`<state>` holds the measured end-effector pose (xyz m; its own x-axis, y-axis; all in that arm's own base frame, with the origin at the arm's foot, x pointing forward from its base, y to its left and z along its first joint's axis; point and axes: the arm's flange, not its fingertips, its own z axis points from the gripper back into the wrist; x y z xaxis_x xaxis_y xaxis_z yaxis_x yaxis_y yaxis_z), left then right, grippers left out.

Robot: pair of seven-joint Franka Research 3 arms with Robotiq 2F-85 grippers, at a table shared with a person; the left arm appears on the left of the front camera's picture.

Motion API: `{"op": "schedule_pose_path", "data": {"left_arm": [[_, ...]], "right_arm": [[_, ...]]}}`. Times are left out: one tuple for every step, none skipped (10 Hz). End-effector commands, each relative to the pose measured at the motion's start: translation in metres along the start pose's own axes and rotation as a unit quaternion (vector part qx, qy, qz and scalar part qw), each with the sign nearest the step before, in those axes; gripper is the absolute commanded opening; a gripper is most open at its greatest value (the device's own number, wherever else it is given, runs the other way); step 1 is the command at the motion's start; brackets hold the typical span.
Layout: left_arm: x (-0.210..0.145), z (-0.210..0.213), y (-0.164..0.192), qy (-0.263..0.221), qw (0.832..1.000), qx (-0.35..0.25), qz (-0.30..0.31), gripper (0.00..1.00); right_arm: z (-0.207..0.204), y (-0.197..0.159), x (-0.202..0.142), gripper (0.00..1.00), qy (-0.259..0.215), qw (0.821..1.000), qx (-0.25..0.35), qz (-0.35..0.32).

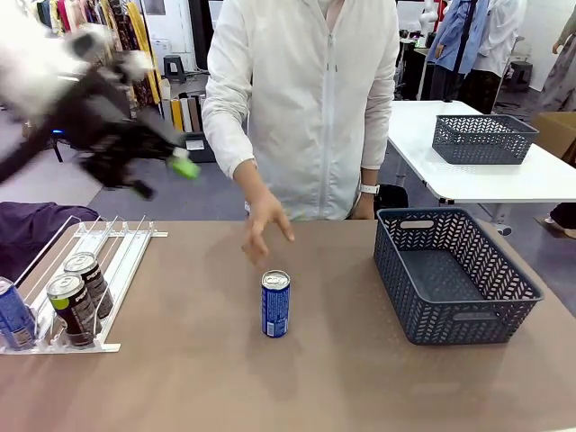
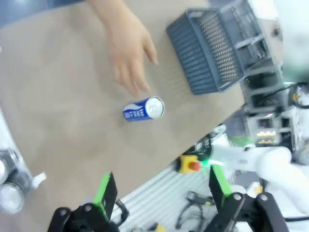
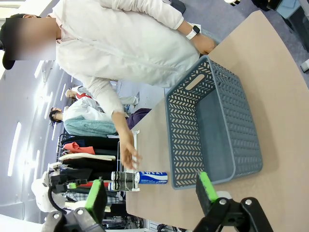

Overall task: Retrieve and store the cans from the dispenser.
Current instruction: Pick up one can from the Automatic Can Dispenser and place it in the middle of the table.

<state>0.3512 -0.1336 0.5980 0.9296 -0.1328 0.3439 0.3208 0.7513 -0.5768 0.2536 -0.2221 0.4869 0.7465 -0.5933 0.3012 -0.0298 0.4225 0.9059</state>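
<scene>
Mid-table, one blue can [image 1: 275, 303] stands upright by itself, well clear of the dispenser [image 1: 126, 270] on the robot's left and the dark lattice basket [image 1: 393, 261] on the robot's right. The person's hand [image 1: 264, 225] hangs just behind and above the can, fingers pointing down, not touching it. The dispenser sits at the left table edge. Two black cans with green marks [image 1: 81, 292] sit against its near end stop, one behind the other, and another blue can [image 1: 13, 315] is in the lane beside them, cut off by the frame edge. Nothing is inside the basket. The left gripper [image 1: 180, 162] is up in the air over the far left of the table, above the rack, heavily blurred in the front view with only the green pad readable. The left wrist view looks down from height. The left gripper's [image 2: 161, 188] fingers are spread wide with nothing between them. The blue can [image 2: 144, 109] is far below with the person's hand [image 2: 130, 53] just beside it, the basket [image 2: 193, 58] sits further off, and silver can tops [image 2: 9, 193] show at the frame edge. In the right wrist view the right gripper [image 3: 150, 191] also has its green pads far apart and carries nothing. It sits off the near table edge, looking across the basket [image 3: 183, 135] toward the blue can [image 3: 150, 177] and the rack behind it. A second lattice basket [image 1: 483, 138] sits on the white table in the background.
</scene>
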Motion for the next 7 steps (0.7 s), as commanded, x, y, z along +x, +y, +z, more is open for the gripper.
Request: {"op": "schedule_pose_path", "data": {"left_arm": [[-0.027, 0.060, 0.074, -0.044, 0.995, -0.043, 0.077, 1.00], [-0.044, 0.099, 0.112, -0.085, 0.987, -0.049, 0.128, 1.00], [-0.069, 0.138, 0.152, -0.120, 0.972, -0.114, 0.166, 1.00], [-0.098, 0.164, 0.185, -0.154, 0.957, -0.153, 0.191, 1.00], [-0.127, 0.183, 0.220, -0.163, 0.942, -0.216, 0.200, 1.00], [-0.153, 0.191, 0.257, -0.171, 0.920, -0.275, 0.219, 1.00], [-0.171, 0.191, 0.277, -0.189, 0.906, -0.296, 0.238, 1.00]], "right_arm": [[-0.001, 0.001, 0.003, 1.00, -0.009, 1.000, 0.013, 0.008], [-0.001, 0.001, 0.003, 1.00, -0.009, 1.000, 0.013, 0.008], [-0.001, 0.001, 0.003, 1.00, -0.009, 1.000, 0.013, 0.008], [-0.001, 0.001, 0.003, 1.00, -0.009, 1.000, 0.013, 0.008], [-0.001, 0.001, 0.003, 1.00, -0.009, 1.000, 0.013, 0.008], [-0.001, 0.001, 0.003, 1.00, -0.009, 1.000, 0.013, 0.008], [-0.001, 0.001, 0.003, 1.00, -0.009, 1.000, 0.013, 0.008]]}}
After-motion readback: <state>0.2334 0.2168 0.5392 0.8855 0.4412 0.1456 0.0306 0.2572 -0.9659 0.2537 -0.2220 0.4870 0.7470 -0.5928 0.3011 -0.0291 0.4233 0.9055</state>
